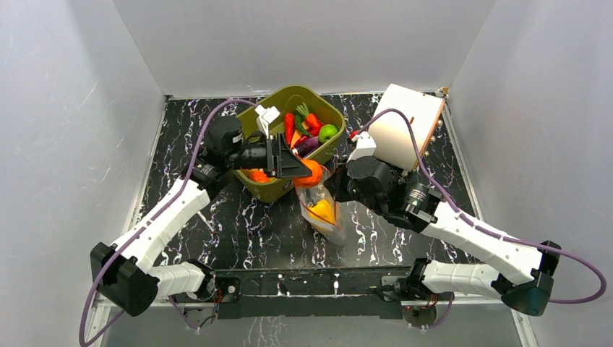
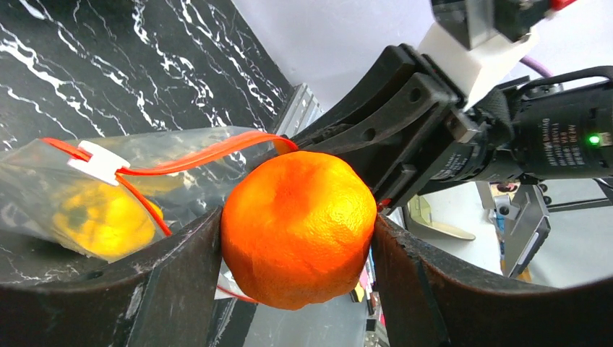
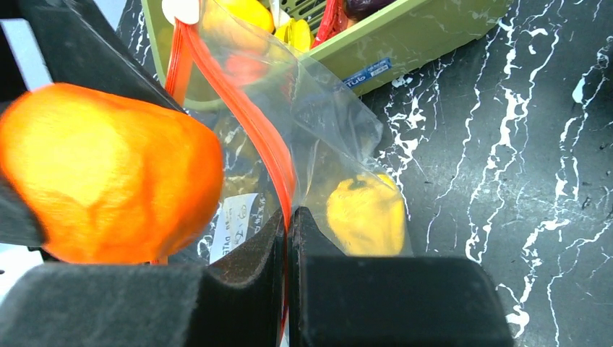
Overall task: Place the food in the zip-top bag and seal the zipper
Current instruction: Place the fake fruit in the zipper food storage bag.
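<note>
Left claw [image 1: 290,166]: clamps glossy orange toy ball [image 2: 298,228] at mouth of clear crinkly plastic bag [image 3: 340,130].
Right claw [image 3: 288,238]: pinches red-orange zipper strip [image 3: 253,123].
Edges: olive-green plastic tub [image 1: 278,189] just far-left of bag.

Dimpled orange ball [image 2: 298,228] clamped in left gripper [image 2: 296,242], zip-top bag [image 2: 166,155] behind, yellow pepper [image 2: 101,217] inside

Black surface [image 1: 238,231] veined with white marbling, olive-green tub [image 1: 269,189], red, green and purple food [image 1: 311,130], orange ball [image 2: 298,228], clear zip-top bag [image 3: 325,123] with red-orange zipper [image 3: 253,124] and white slider [image 2: 97,160], yellow pepper [image 3: 365,213], black fingers [image 2: 166,289], white arms [image 1: 159,224]
</note>
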Available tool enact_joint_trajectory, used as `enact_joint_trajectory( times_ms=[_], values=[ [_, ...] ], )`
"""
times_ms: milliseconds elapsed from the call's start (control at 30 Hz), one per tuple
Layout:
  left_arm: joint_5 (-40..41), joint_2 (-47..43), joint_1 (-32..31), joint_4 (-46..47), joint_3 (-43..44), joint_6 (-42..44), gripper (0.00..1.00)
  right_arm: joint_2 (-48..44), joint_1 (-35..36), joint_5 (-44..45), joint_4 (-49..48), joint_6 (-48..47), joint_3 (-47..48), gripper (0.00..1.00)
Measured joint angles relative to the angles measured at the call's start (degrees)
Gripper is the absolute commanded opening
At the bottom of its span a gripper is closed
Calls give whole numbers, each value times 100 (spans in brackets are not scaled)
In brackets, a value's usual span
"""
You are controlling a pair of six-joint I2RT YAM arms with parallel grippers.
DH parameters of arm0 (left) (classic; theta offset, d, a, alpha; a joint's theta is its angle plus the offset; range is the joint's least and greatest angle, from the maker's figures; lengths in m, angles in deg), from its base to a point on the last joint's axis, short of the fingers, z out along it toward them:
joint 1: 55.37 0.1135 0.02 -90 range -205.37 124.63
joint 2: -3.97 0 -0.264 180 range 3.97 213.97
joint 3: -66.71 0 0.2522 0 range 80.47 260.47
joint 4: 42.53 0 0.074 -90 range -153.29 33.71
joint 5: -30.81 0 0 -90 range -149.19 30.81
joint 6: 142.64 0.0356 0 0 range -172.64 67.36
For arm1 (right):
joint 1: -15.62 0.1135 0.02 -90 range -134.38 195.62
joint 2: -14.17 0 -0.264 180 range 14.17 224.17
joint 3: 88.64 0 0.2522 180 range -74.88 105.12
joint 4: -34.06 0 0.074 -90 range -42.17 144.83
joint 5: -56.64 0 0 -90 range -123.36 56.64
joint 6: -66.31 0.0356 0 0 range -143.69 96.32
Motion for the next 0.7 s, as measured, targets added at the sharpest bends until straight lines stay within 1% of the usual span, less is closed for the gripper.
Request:
enact_joint_trajectory(
  times_ms=[133, 367, 400, 500, 700],
  values=[
    [79, 48, -85, 170, -278, -227, 41, -4, 0, -33, -103, 90, -111, 0],
    [463, 118, -129, -396, -234, 87, 42, -4, 0, -39, -157, 131, -149, 0],
    [487, 120, -129, -446, -234, 118, 43, -4, 0, -39, -162, 131, -149, 0],
    [551, 168, -138, -643, -221, 240, 50, 7, 0, -37, -164, 131, -146, 0],
    [553, 308, -164, -874, -186, 409, 56, 44, 0, -35, -181, 131, -149, 0]
  ],
)
